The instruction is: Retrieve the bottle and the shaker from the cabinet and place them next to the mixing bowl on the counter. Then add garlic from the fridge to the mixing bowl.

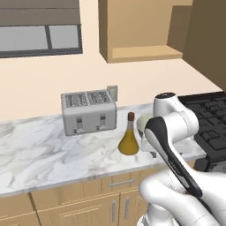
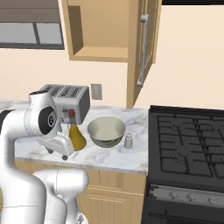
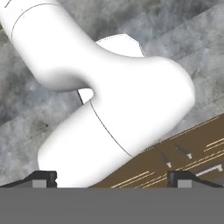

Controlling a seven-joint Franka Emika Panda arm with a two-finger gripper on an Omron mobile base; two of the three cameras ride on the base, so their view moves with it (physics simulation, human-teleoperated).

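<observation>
The bottle (image 1: 129,142) of yellow oil stands on the marble counter (image 1: 39,150), right of the toaster. In the right base view the bottle (image 2: 78,138) sits just left of the mixing bowl (image 2: 106,131). The small grey shaker (image 2: 128,141) stands just right of the bowl. The wall cabinet (image 2: 100,30) hangs open above, its shelf bare. My gripper (image 3: 113,180) is open, fingertips wide apart with nothing between them, and it looks down at the floor. Its white hand (image 2: 59,144) hangs by the counter's front edge, partly covering the bottle. The fridge and garlic are out of view.
A silver toaster (image 1: 88,111) stands at the back of the counter by a wall outlet. A black stove (image 2: 188,140) adjoins the counter on the right. The cabinet door (image 2: 144,43) swings open above the bowl. My folded arm (image 1: 170,128) hides most of the bowl in the left base view.
</observation>
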